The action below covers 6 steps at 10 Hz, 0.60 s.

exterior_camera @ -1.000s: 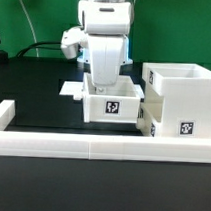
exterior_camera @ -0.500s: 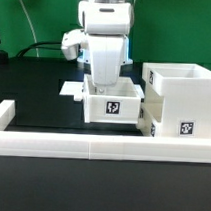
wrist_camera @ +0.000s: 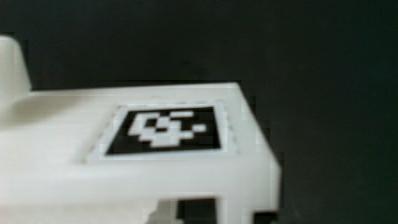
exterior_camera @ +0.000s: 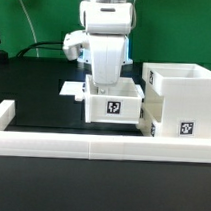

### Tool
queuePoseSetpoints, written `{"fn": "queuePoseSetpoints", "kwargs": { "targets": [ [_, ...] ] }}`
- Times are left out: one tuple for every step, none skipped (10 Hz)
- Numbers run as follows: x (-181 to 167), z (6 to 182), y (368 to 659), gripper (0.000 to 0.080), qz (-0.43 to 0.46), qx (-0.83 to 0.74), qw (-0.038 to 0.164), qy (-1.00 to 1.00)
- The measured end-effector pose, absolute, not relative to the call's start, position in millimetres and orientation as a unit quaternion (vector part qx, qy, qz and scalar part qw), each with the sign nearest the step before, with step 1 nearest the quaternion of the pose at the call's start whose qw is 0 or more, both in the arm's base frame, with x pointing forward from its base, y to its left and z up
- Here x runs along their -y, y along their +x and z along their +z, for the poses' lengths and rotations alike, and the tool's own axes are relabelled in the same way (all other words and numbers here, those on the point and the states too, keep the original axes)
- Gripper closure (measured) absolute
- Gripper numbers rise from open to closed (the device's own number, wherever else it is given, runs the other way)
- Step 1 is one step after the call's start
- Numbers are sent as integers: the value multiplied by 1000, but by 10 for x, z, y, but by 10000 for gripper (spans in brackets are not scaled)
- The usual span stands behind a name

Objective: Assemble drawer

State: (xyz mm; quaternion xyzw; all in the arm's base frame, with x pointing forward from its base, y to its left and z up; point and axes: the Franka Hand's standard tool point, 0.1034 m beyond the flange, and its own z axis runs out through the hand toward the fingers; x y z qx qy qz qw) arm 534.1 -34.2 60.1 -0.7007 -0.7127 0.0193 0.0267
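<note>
The drawer tray seems light, stiff, smooth plastic; its thin rim suits holding. The pincer opening is hidden.

Exterior view front-on, mid-range; wrist view close, blurred, perhaps on the same tagged tray.
</note>
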Motion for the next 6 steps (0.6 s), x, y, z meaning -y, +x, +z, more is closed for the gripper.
{"fn": "queuePoseSetpoints", "kwargs": {
  "targets": [
    [337,591,5353,755,11,713,20,-701],
    [329,585,5354,755,9,713,18,-701],
    [310,582,5367,755,3,713,14,-701],
    [294,587,5375,755,1,713,13,-701],
    [277,599,5421,755,-15,714,0,-700],
    [279,584,5405,755,-14,713,1,-701]
  ]
}}
